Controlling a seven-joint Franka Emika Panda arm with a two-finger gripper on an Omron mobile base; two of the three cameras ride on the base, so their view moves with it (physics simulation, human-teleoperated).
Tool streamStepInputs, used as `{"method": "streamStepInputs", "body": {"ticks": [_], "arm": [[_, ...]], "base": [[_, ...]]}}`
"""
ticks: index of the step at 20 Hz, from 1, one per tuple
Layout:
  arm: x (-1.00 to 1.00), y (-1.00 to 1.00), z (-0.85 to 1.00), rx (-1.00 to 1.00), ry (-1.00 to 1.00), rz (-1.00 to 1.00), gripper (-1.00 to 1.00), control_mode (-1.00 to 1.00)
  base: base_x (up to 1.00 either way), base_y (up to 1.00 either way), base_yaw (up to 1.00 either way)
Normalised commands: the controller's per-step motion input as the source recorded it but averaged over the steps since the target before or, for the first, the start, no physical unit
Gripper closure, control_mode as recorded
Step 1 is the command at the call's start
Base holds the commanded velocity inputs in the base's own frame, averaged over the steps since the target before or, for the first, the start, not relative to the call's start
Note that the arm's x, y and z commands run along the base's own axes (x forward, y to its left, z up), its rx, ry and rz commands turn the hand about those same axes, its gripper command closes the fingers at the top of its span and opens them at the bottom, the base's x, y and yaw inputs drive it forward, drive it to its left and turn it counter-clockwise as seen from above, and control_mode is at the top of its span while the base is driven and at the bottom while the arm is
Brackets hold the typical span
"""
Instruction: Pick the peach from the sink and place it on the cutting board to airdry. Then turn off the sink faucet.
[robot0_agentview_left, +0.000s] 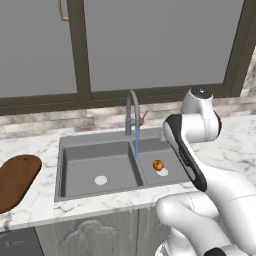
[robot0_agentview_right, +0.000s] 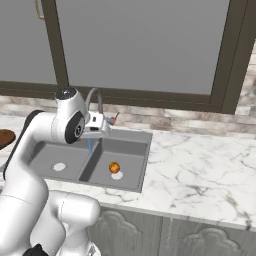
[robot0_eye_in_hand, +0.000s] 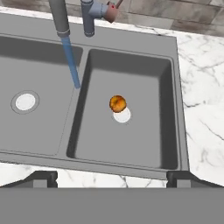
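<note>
The peach (robot0_eye_in_hand: 117, 103) (robot0_agentview_left: 158, 165) (robot0_agentview_right: 114, 167) lies in the right basin of the grey sink (robot0_agentview_left: 62, 165), touching the far edge of its white drain (robot0_eye_in_hand: 123, 116). My gripper (robot0_eye_in_hand: 112, 178) hovers above the sink's front rim, open and empty, with its dark fingertips (robot0_eye_in_hand: 43, 178) spread wide. The peach is well ahead of them. The gooseneck faucet (robot0_agentview_left: 131, 112) (robot0_eye_in_hand: 58, 16) pours a blue stream of water (robot0_eye_in_hand: 70, 62) onto the divider between the basins. Its reddish lever (robot0_eye_in_hand: 112, 12) sticks out behind. The brown cutting board (robot0_agentview_left: 17, 180) lies on the counter left of the sink.
White marble counter (robot0_agentview_right: 200, 170) surrounds the sink, with a broad stretch to the right. A stone backsplash and a dark-framed window (robot0_agentview_left: 150, 45) rise behind the faucet. The left basin holds only its drain (robot0_eye_in_hand: 25, 101).
</note>
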Motion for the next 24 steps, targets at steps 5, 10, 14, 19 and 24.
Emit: {"method": "streamStepInputs", "body": {"ticks": [5, 10, 14, 19, 24], "arm": [[0.01, 0.04, -0.34, 0.00, 0.00, 0.00, -1.00, -1.00], [0.00, 0.04, -0.25, 0.00, 0.00, -0.03, -1.00, -1.00], [0.04, 0.00, -0.29, 0.00, 0.00, -0.01, -1.00, -1.00], [0.12, 0.00, -0.28, 0.01, 0.00, 0.00, -1.00, -1.00], [0.18, -0.10, -0.24, 0.04, 0.00, 0.00, -1.00, -1.00]], "base": [[0.00, 0.00, 0.00], [0.00, 0.00, 0.00], [0.00, 0.00, 0.00], [0.00, 0.00, 0.00], [0.00, 0.00, 0.00]]}}
